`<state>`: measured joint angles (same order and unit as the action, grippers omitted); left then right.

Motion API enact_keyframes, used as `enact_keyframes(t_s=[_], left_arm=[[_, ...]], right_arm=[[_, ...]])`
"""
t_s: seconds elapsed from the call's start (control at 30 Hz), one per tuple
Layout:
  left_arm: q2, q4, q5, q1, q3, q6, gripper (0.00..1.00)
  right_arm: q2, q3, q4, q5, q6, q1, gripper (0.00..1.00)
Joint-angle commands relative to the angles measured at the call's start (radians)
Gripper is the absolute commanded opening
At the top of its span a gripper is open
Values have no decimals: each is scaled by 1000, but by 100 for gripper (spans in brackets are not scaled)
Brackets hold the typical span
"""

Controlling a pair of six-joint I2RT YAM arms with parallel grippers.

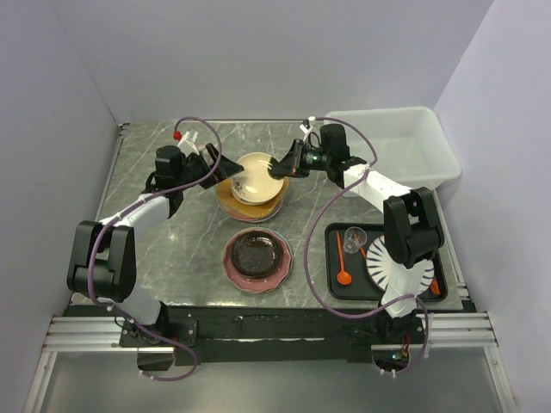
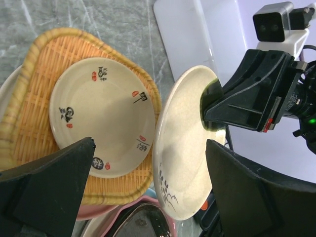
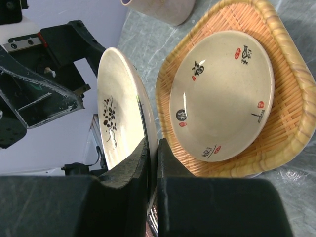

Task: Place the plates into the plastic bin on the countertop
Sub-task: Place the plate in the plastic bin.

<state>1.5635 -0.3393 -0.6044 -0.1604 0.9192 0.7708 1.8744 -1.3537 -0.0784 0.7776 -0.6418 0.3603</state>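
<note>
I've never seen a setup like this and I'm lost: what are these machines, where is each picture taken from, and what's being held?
Two robot arms are bolted at a table's edge. One picture looks down from above; the other two come from a camera on each wrist. The right fingers pinch a cream plate by its rim, tilted up near the plate stack. The left fingers are open, holding nothing. A plastic bin stands far right; a black tray lies nearer.
</note>
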Motion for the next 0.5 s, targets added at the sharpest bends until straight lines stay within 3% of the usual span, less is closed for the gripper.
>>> enact_keyframes(t_s=[0.0,0.47], left_arm=[[-60,31,43,-2,-3,-44,99],[-137,89,98,-2,4,-80,99]], right_arm=[[-54,-50,18,-12,25,3,0],[-60,-127,137,-77,70,-41,0]])
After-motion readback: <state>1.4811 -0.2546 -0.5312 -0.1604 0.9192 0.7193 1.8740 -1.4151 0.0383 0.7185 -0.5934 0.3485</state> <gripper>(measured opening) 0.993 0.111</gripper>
